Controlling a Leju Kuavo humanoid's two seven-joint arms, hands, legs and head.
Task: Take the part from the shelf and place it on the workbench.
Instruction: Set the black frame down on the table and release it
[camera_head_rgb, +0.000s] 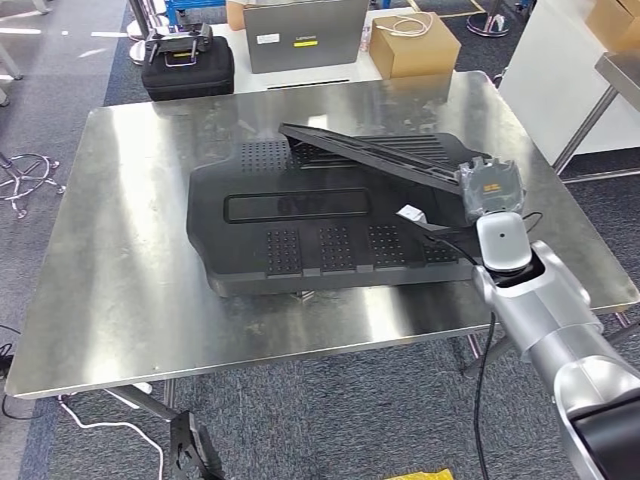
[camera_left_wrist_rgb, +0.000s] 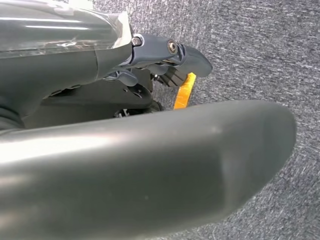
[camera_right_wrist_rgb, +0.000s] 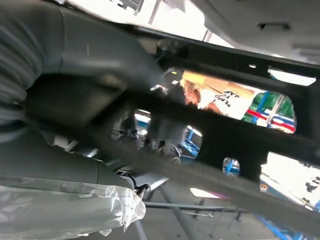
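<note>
On the floor at the far left stands a chair base (camera_head_rgb: 26, 180). Behind the bench sit a black case (camera_head_rgb: 189, 68), a grey laptop (camera_head_rgb: 306, 35) and a cardboard box (camera_head_rgb: 413, 45), all on another table beyond it.

The steel workbench (camera_head_rgb: 113, 250) carries a large black panel (camera_head_rgb: 317, 225), lying flat across its middle. On top of this, toward the right, rests a thinner black part (camera_head_rgb: 377, 152), tilted: its left end is lifted clear of the panel and its right end meets the right hand (camera_head_rgb: 492, 190) near the bench's right edge.

The right hand reaches in from the lower right on its silver arm (camera_head_rgb: 543, 310). It sits at the part's right end, and in the right wrist view dark fingers (camera_right_wrist_rgb: 166, 135) show close against the part's ribbed underside (camera_right_wrist_rgb: 234, 145). It appears to be gripping the part.

The left hand (camera_left_wrist_rgb: 151, 165) hangs over grey carpet (camera_left_wrist_rgb: 264, 50), its thumb large in the left wrist view; no thing shows in it, but whether the fingers are spread or curled I cannot tell.

Judging by this, the task is still under way: the part is over the bench. What seems left is lowering it flat and letting go.
</note>
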